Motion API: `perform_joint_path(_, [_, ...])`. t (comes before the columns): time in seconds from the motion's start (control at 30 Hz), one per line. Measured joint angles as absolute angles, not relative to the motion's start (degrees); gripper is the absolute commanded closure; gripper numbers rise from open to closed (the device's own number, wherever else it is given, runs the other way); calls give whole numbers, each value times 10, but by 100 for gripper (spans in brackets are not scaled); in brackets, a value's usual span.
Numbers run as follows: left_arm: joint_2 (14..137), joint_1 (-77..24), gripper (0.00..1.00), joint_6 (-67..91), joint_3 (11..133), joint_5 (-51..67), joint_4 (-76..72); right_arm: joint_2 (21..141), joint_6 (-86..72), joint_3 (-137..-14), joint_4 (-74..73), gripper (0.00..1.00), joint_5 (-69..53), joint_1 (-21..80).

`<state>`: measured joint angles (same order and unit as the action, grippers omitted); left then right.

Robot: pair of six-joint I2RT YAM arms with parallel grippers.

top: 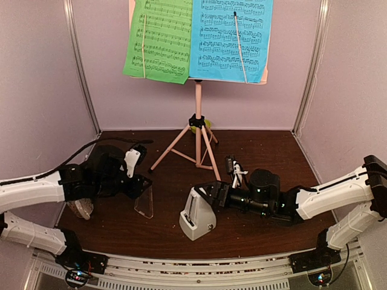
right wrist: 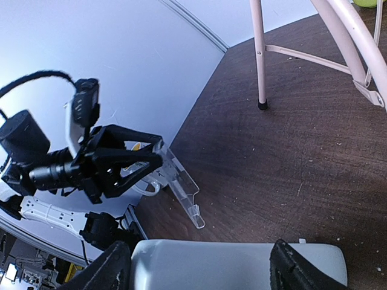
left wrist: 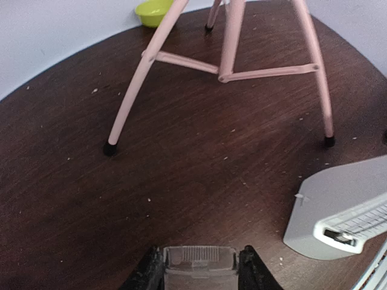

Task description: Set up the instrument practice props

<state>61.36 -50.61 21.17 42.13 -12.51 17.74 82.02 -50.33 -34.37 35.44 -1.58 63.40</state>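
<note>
Just left of the pink music stand (top: 198,115), the left gripper (left wrist: 199,273) is partly closed, pinching the clear cover (top: 144,204). On the stand's desk hang the green sheet (top: 158,39) and, to its right, the blue sheet (top: 233,39). In front of the stand, slightly right, the right gripper (right wrist: 199,269) straddles the upright white-grey metronome (top: 196,220) with wide-spread fingers.

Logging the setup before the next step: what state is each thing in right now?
music stand: unfolded, upright on its three legs.
green sheet: up on the stand.
blue sheet: up on the stand, beside the green one.
metronome: upright on the table, cover off, between the right fingers.
clear cover: off the metronome, gripped by the left fingers.
</note>
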Motion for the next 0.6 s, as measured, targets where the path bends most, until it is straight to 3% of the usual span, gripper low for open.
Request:
perform_joint_path(0.23, [802, -406, 88, 213, 552, -64, 258, 820, -501, -347, 349, 21, -16, 634])
perform_joint_path(0.47, [914, -384, 74, 209, 598, -42, 263, 814, -494, -356, 324, 18, -15, 634])
perform_joint_path(0.6, [918, -379, 50, 209, 598, -33, 256, 811, -488, -364, 305, 15, -14, 633])
